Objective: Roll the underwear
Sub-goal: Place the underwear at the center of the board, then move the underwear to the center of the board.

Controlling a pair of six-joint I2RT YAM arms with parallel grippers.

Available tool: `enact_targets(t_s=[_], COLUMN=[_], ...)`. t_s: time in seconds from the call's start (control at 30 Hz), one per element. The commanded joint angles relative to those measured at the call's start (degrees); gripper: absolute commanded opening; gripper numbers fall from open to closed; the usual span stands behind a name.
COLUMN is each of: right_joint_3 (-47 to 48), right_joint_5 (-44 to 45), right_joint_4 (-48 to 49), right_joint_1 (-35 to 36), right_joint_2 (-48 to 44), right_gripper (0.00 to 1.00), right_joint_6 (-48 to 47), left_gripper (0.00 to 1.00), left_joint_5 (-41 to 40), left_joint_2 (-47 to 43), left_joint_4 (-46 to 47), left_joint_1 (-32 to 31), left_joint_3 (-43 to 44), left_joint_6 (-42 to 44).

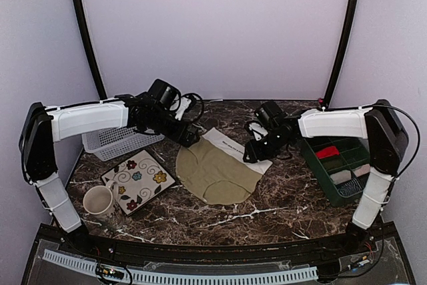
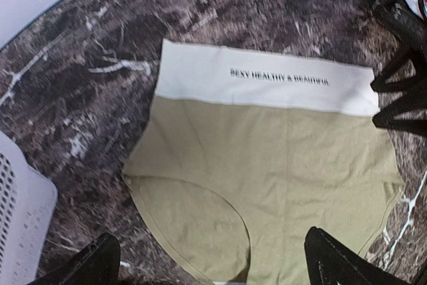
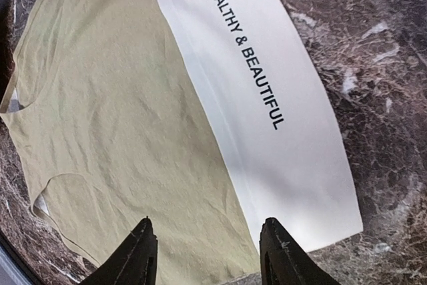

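1. Where the left arm reaches in from the left, its white forearm level above the table, the left gripper (image 1: 191, 139) hangs at the far-left edge of the olive-khaki cloth underwear with a broad white printed waistband (image 1: 217, 175). Its jaws are spread wide, with nothing between them.
2. The right arm mirrors it from the right, with the wrist tipped down. The right gripper (image 1: 251, 154) sits over the right end of the waistband, its jaws partly apart and gripping nothing. The cloth lies flat beneath them.
3. The underwear lies spread flat in the middle of the dark veined marble table (image 1: 287, 205), waistband on the far-right side.
4. A white slotted plastic basket (image 1: 110, 141) sits under the left forearm. Nearer are a square flowered plate (image 1: 137, 181) and, just beside it, a cream mug (image 1: 99, 199).
5. On the right, a green compartment box (image 1: 360, 155) holds a red roll (image 1: 327, 152) and a grey-white roll (image 1: 340, 177). It stands clear of the underwear.
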Motion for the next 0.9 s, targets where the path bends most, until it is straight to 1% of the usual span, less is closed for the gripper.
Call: enact_targets(t_s=[0.0,0.1,0.23,0.37,0.5,0.6,0.73,0.87], right_joint_3=[0.9,-0.6,-3.0,-9.2,-15.8,-21.3,-27.8,-29.7], right_joint_5=[-4.9,-5.3,-5.5,-5.8,-5.5,-6.4,-9.0,-12.4], right_joint_4=[2.5,3.1,2.8,2.6,1.4,1.4,0.7,-0.7], right_joint_1=[-0.8,-1.8,-3.4,-4.1,-4.2,-4.1,-3.9,-2.4], right_joint_2=[2.9,4.2,4.2,2.6,0.7,-3.5,-11.8,-21.2], right_gripper=[0.51,0.5,0.48,0.46,0.45,0.45,0.44,0.44], right_joint_6=[-3.0,-2.6,-1.4,0.4,1.8,3.9,7.6,10.9], left_gripper=[0.99,0.99,0.99,0.99,0.99,0.99,0.99,0.99], left_joint_5=[2.5,3.6,3.1,2.8,0.8,0.6,0.8,2.2], left_joint_2=[-4.6,-6.3,-7.4,-8.1,-9.4,-9.6,-10.4,-10.3], left_joint_4=[-2.1,-1.3,-1.8,-2.3,-2.0,-2.7,-2.4,-2.0], left_joint_1=[-1.5,-1.9,-3.1,-4.7,-7.6,-8.7,-9.0,-9.7], left_joint_3=[-6.3,-9.3,-11.2,-12.8,-15.1,-16.9,-19.1,-19.9], left_joint_6=[-2.0,-3.5,-4.0,-3.2,-1.9,-3.1,-4.6,-4.1])
